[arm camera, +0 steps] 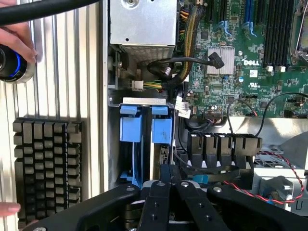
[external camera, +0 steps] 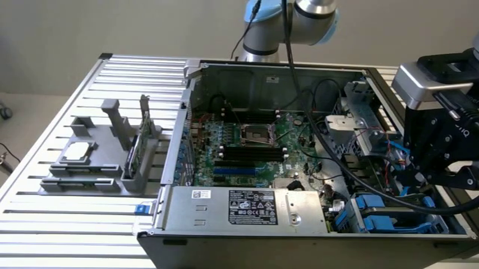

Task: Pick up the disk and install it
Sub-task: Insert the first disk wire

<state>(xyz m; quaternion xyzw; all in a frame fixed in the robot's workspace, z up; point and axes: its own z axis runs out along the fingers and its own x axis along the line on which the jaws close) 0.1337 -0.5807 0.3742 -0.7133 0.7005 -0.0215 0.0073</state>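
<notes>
Black two-finger gripper [external camera: 427, 171], with its jaws pressed together and nothing visibly between them, hangs over the end of the open computer case at the exterior view's right; in the wrist view its fingers [arm camera: 171, 175] meet above the case's drive bay. At the exterior view's left, on the slatted aluminium table [external camera: 75, 227], a grey plastic fixture [external camera: 82, 180] carries a small square silver chip [external camera: 77, 151] and a flat green circuit card [external camera: 136, 158] standing upright on edge. Next comes the open grey metal computer case [external camera: 190, 89], lying on its side, with the green motherboard [external camera: 247, 143] on its floor and a silver power supply box [external camera: 247, 208] with a black label along its near edge. Further right, the disk [external camera: 374, 206], showing mainly its bright blue plastic carrier rails, sits in the drive bay at the case's near corner, just below the gripper. In the wrist view the disk [arm camera: 161, 131] stands beside another blue carrier [arm camera: 131, 130], and a person's hand [arm camera: 19, 36] rests near a black keyboard [arm camera: 45, 168].
</notes>
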